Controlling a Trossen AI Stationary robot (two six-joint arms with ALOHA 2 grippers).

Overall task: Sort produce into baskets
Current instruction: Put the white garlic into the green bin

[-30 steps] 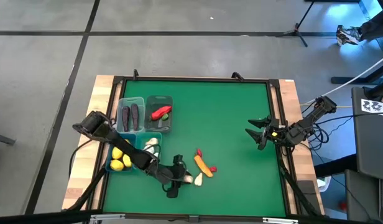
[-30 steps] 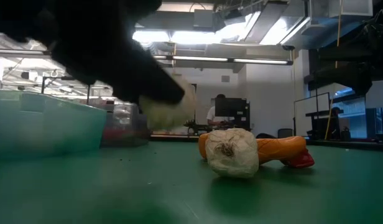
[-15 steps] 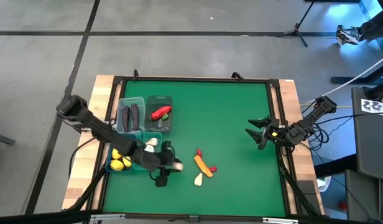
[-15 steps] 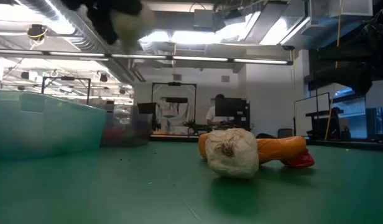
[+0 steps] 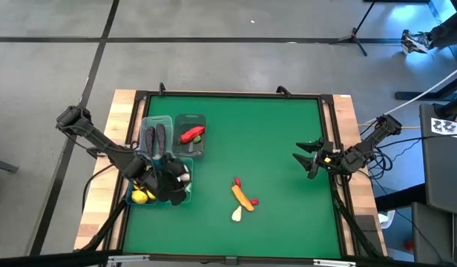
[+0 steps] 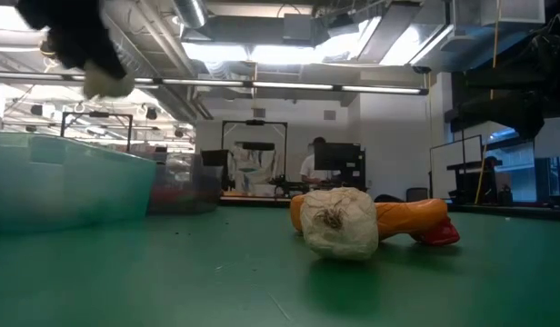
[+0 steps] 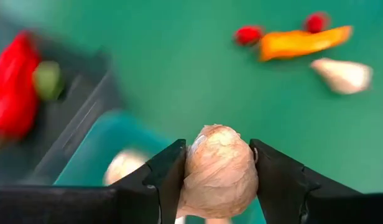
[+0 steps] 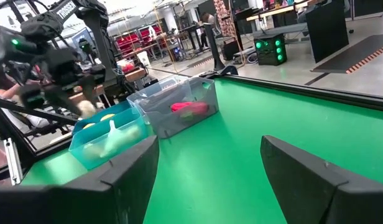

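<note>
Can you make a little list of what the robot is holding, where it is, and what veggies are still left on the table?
left tool: shut on a garlic bulb
where: above the teal bin that already has garlic in it
right tool: open, waiting near the table's right edge
still on the table: carrot, another garlic bulb, two small red pieces
grey bin: red pepper

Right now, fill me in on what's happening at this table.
The left claw holds a white garlic bulb above the blue-teal bin, where another garlic bulb already lies. The neighbouring grey bin holds a red pepper, and two eggplants sit in the bin beside it. Still loose on the green table are a carrot, one garlic bulb and two small red pieces. The right claw waits open at the table's right edge.
</note>
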